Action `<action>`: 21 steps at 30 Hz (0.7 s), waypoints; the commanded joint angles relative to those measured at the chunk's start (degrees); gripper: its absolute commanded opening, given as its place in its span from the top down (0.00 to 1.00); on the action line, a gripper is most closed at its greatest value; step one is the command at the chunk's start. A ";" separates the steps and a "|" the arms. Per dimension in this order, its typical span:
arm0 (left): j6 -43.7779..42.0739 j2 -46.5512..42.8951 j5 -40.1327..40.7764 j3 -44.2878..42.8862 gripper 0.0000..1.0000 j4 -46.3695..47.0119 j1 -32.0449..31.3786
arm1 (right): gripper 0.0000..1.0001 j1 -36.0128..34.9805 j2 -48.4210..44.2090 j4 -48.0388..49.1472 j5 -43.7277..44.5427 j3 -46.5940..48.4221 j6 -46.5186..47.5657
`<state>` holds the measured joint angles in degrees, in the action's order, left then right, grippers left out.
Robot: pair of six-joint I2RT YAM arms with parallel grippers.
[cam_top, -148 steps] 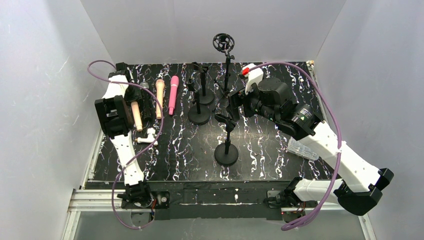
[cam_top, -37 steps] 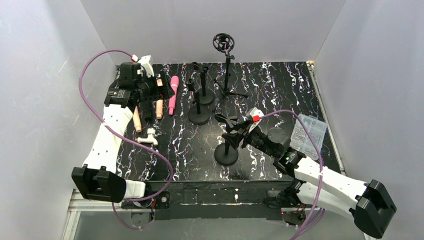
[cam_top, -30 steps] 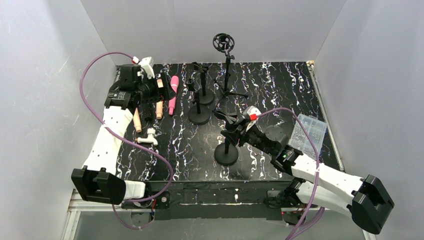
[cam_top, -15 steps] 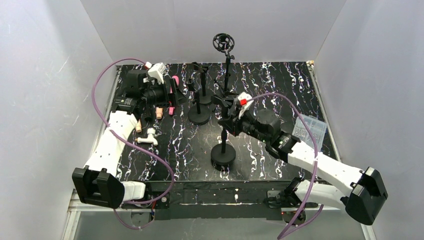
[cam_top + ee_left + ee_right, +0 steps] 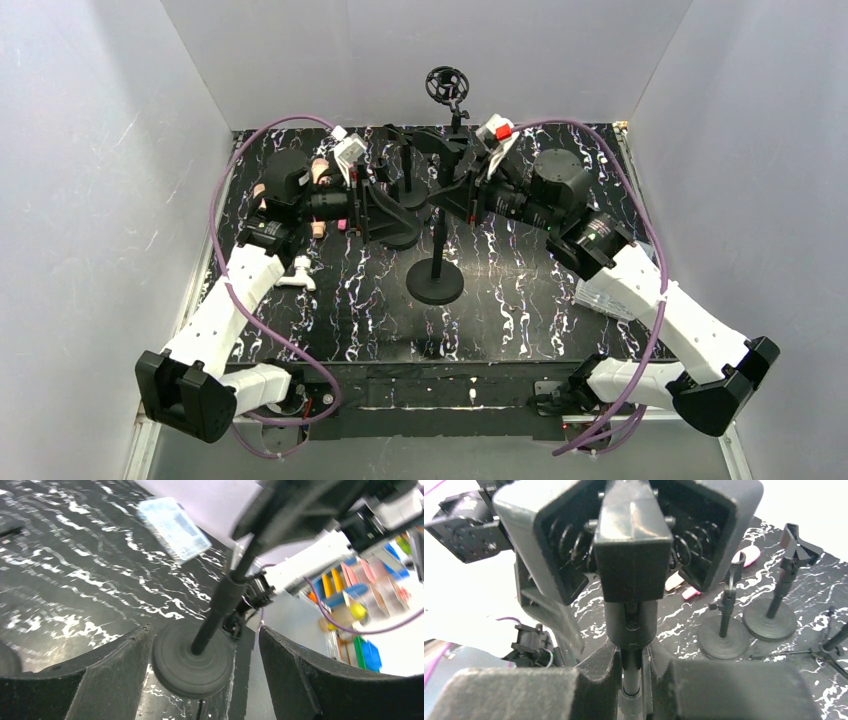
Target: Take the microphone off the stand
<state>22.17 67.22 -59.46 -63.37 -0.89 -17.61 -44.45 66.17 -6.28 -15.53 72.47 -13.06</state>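
My right gripper (image 5: pixel 447 203) is shut on the thin pole of a black stand (image 5: pixel 438 245), just under its spring clip (image 5: pixel 631 545). I see no microphone in that clip. The stand's round base (image 5: pixel 435 283) casts a shadow in front of it and seems to be off the table. My left gripper (image 5: pixel 378 208) is open beside the stand's upper part. In the left wrist view the pole (image 5: pixel 220 605) and base (image 5: pixel 192 657) show between its spread fingers, untouched. A peach microphone (image 5: pixel 321 172) and a pink microphone (image 5: pixel 744 557) lie at the back left, mostly hidden by my left arm.
Two short round-base stands (image 5: pixel 724 635) (image 5: pixel 771 617) and a tripod stand with a ring mount (image 5: pixel 446 85) are at the back centre. A clear plastic box (image 5: pixel 610 295) lies under my right arm. A small white part (image 5: pixel 297 275) sits at the left.
My right gripper closed on the stand's pole and carried the stand up and toward the back. My left arm swung right from the microphones to the stand, its gripper opening wider.
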 commanded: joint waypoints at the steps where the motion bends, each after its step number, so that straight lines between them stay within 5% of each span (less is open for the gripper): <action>1: -0.78 -1.69 -8.08 -2.10 0.26 3.95 -3.70 | 0.99 2.88 0.95 1.91 -9.49 6.11 -6.49; 8: -2.04 0.73 -8.52 -4.99 0.33 3.96 -7.33 | 0.99 5.70 3.42 10.54 -19.29 8.38 -16.36; 17: -2.66 4.62 -7.31 -6.83 0.40 4.05 -10.73 | 0.99 5.76 4.90 13.08 -19.99 10.50 -19.40; 21: -2.17 5.31 -6.03 -7.65 0.61 4.22 -11.71 | 0.99 5.77 5.11 11.95 -19.35 10.51 -18.68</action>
<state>20.47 72.53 -65.73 -68.34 2.79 -28.38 -38.85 72.01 0.54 -34.22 79.42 -29.61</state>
